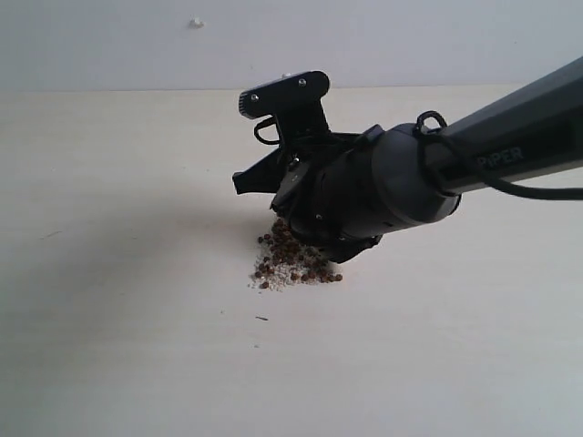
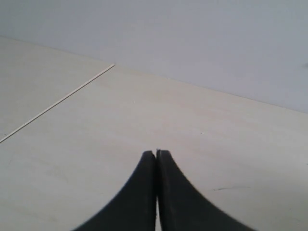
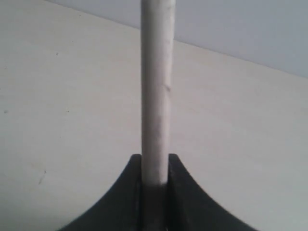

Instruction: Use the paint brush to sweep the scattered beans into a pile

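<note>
The beans (image 1: 291,259) lie in a small reddish-brown heap mixed with pale crumbs near the middle of the table, partly hidden under my right arm. My right gripper (image 1: 264,177) hangs just above and behind that heap. In the right wrist view this gripper (image 3: 155,159) is shut on the paint brush's pale handle (image 3: 156,86), seen edge-on as a narrow bar running away from the fingers. The ferrule and bristles are out of view everywhere. My left gripper (image 2: 156,153) is shut with nothing in it, high over bare tabletop, and does not appear in the exterior view.
The pale wooden table (image 1: 109,319) runs back to a white wall. A few stray specks (image 1: 261,318) lie in front of the heap. A thin seam (image 2: 57,103) crosses the tabletop in the left wrist view.
</note>
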Controlling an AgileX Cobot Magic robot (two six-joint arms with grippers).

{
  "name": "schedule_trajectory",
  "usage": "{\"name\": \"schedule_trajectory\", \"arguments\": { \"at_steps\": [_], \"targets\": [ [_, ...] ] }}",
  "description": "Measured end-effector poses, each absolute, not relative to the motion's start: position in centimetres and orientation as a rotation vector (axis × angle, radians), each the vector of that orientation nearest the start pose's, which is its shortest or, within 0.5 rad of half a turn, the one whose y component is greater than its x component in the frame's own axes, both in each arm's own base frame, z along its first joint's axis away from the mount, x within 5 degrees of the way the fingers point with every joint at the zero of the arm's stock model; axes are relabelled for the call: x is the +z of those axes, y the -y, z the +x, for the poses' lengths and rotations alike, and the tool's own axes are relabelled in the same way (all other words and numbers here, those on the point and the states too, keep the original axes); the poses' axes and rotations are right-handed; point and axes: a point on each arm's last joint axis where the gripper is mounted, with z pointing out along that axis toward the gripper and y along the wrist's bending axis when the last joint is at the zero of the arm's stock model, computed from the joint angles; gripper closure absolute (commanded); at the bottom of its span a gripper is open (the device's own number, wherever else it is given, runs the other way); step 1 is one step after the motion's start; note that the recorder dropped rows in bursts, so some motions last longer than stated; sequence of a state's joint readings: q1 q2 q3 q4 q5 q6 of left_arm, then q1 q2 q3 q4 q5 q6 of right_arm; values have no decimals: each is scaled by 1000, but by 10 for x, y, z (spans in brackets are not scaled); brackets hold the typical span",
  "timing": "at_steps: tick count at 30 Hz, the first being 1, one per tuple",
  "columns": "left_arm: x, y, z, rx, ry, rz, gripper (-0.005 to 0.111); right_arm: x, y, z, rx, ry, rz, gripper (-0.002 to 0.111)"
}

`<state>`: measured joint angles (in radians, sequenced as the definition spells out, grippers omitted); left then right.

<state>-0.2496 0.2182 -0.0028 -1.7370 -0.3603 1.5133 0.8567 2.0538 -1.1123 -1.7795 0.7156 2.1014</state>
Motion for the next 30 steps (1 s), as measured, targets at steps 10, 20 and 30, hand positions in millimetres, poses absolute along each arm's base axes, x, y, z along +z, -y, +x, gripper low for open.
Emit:
{"name": "schedule_trajectory", "arguments": {
  "at_steps": [10, 20, 30],
  "targets": [
    [195, -14, 74, -41, -1732, -244, 107, 138, -287, 305, -77, -2036, -257, 108],
    [195, -14, 74, -41, -1732, -244, 107, 145, -292, 294, -226, -1960, -209, 108],
    [195, -14, 74, -41, -1732, -244, 107, 154, -276, 291, -458, -1974, -206, 108]
  ]
}}
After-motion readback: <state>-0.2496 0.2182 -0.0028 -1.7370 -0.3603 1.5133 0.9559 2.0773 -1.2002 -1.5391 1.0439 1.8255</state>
